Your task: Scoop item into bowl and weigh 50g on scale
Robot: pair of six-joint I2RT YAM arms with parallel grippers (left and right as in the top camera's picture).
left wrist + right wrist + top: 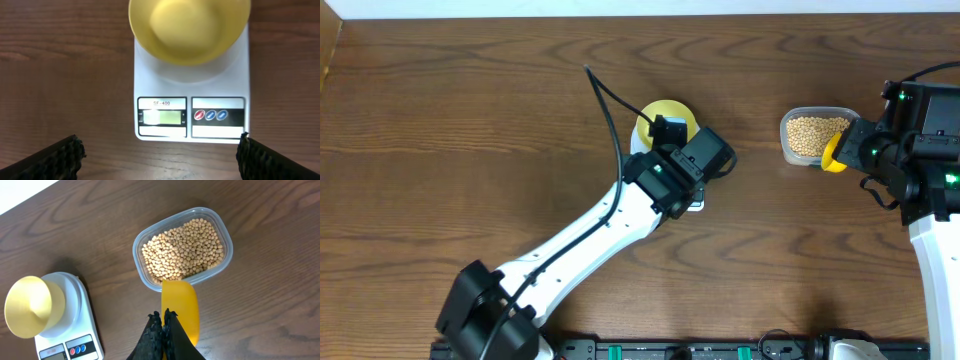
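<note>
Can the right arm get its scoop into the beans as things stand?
Likely yes: the right gripper holds the scoop well above the rim of the open tub, beans exposed, nothing between.

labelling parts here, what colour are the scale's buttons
Red and blue buttons on the scale; clearest in left wrist view.

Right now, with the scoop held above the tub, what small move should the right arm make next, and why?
Probably dip the yellow scoop forward and down into the beans. The right gripper holds it well above the rim of the clear tub with no beans showing on it, and the bowl on the scale looks empty.
</note>
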